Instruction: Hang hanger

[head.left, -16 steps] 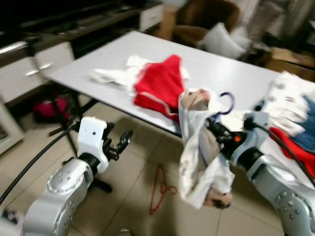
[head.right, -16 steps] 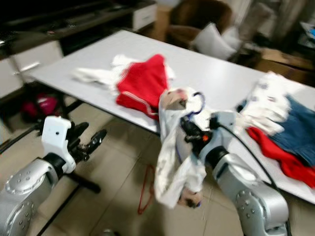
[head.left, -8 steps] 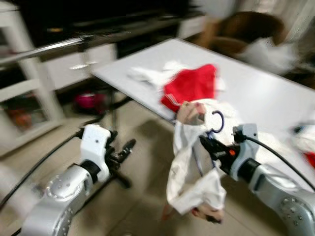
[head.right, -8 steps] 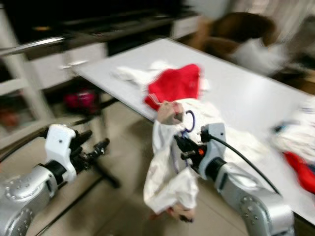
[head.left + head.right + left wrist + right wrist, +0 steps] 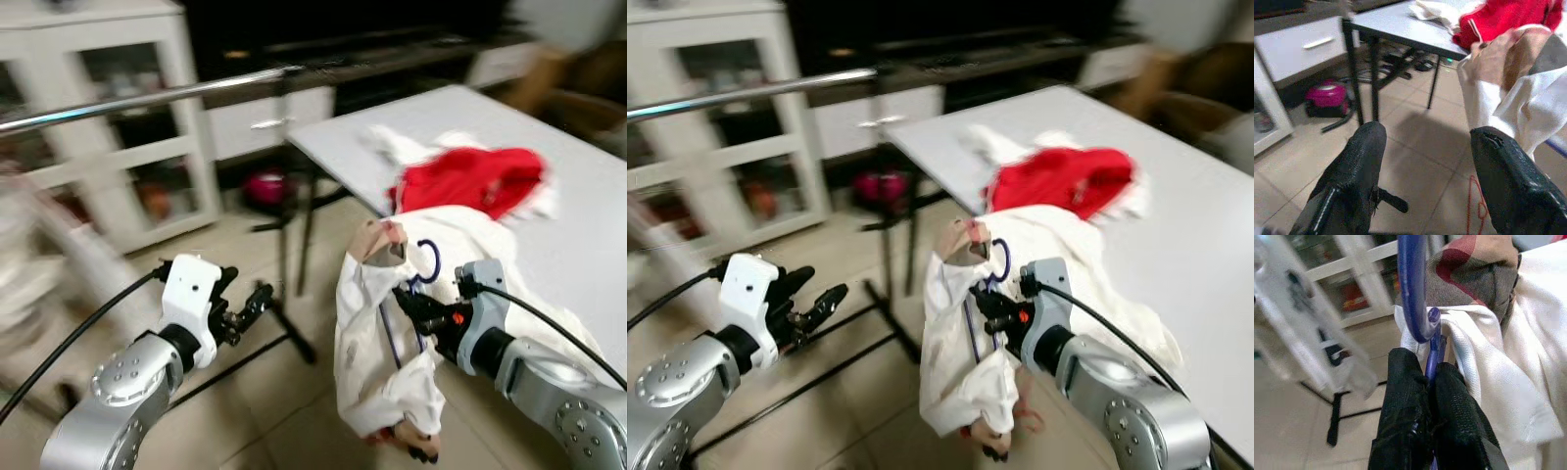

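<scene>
Right gripper (image 5: 1432, 382) is clamped on the blue hanger (image 5: 1415, 298) just below its hook, centre right of the head view, so the white shirt (image 5: 377, 352) dangles with part of it still on the table and the hook stays up for the rail (image 5: 147, 98), upper left. Left gripper (image 5: 247, 305), lower left, has its fingers apart and carries nothing, likely spare. Red cloth (image 5: 470, 181) lies on the table (image 5: 588, 225), upper right.

I saw open tiled floor (image 5: 245, 392) between my arms; at one o'clock the table (image 5: 588, 215) blocked passage
</scene>
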You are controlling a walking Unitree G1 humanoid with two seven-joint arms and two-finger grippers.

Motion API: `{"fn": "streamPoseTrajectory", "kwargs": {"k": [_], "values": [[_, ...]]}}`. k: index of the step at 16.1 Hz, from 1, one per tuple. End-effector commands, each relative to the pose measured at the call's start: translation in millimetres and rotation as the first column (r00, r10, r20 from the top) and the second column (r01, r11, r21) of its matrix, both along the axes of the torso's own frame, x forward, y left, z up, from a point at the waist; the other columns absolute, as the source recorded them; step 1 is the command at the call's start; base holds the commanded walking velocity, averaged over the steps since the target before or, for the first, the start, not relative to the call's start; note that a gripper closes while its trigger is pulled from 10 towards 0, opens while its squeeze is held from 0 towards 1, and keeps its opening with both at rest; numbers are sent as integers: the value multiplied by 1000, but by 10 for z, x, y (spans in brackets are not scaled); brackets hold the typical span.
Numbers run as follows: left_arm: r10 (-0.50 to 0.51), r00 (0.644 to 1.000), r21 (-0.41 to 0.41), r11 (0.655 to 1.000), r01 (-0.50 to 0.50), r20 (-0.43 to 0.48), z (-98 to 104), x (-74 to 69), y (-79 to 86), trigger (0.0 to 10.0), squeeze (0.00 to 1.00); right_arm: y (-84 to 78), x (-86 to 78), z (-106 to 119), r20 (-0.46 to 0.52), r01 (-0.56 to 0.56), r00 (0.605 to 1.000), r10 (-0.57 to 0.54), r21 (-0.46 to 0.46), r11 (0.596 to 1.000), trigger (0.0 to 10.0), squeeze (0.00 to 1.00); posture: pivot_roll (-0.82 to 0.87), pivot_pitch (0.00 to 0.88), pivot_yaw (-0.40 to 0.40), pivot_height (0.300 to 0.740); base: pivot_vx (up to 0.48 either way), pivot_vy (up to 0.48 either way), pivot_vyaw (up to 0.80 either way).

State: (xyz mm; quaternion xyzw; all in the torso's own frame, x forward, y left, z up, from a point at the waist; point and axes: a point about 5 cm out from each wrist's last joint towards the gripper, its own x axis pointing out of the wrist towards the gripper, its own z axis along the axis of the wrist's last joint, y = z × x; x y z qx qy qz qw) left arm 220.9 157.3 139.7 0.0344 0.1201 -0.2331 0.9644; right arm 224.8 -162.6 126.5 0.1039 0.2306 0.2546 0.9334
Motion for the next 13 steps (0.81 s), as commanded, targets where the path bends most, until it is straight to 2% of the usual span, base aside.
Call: {"fn": "streamPoseTrajectory", "kwargs": {"k": [1, 9, 11, 13], "values": [[-15, 1000, 12, 1000, 15, 1, 9, -14, -21, 10000, 0, 50, 14, 32, 15, -45, 999, 45, 7, 999, 10000, 0, -29, 0, -59, 740, 0, -446, 800], [-27, 1000, 30, 999, 27, -12, 14, -82, 23, 10000, 0, 117, 4, 0, 11, -101, 995, 101, 7, 995, 10000, 0, 0, 0, -47, 740, 0, -448, 800], [-7, 1000, -4, 1000, 7, -23, 23, -62, 26, 10000, 0, 132, 29, 3, 21, -111, 994, 110, 7, 994, 10000, 0, -1, 0, -46, 740, 0, 0, 800], [-17, 1000, -12, 1000, 17, -11, 41, -55, 10, 10000, 0, 135, 73, 3, 35, -105, 994, 104, 4, 995, 10000, 0, -1, 0, -47, 740, 0, 459, 800]]}}
